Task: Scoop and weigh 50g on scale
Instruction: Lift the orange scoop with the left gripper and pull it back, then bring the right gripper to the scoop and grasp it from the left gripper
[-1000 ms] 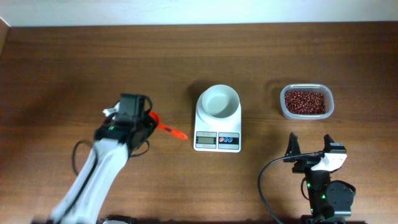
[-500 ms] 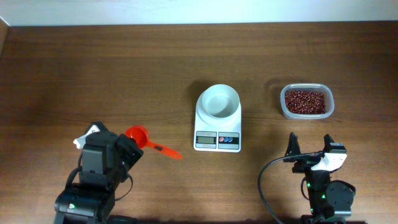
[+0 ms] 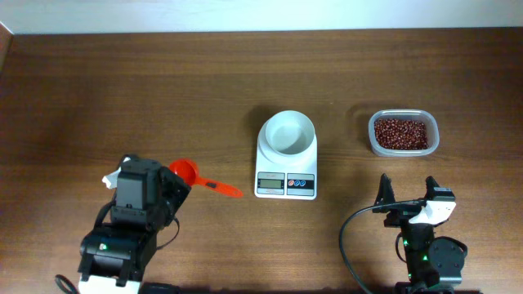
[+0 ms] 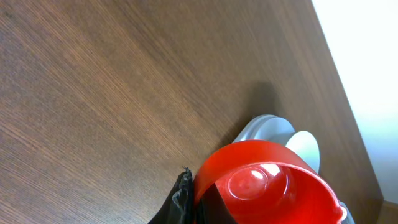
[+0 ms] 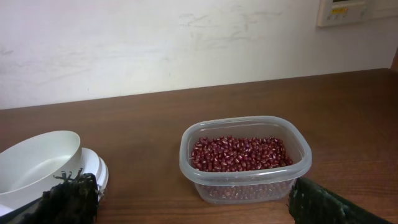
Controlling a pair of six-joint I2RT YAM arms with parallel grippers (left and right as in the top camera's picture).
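A brown wooden counter (image 3: 82, 73) was seen from above, with a pale wall along its far edge. The left arm (image 3: 114, 245) was placed at the near left of the counter, and the right arm (image 3: 425, 253) at the near right. A white scale (image 3: 286, 167) was set near the middle of the counter, its grey display (image 3: 270, 184) turned toward the arms and a round white bowl (image 3: 288, 135) seated on its platform, the bowl's white inside being shown. A clear rectangular tub (image 3: 435, 135) was stood on the counter to the right of the scale and apart from it, beyond the right arm. The left tool (image 3: 173, 181) was found closed on an orange-red scoop (image 3: 186, 172): the cup was held against the dark finger (image 4: 181, 198), raised off the counter and tilted, while the handle was pointed toward the scale, short of it. The right tool (image 3: 406, 196) was spread wide with nothing between its fingers, and was aimed at the tub from the near side without touching it. The beans (image 3: 400, 133), small and dark red-brown, were heaped inside the tub.
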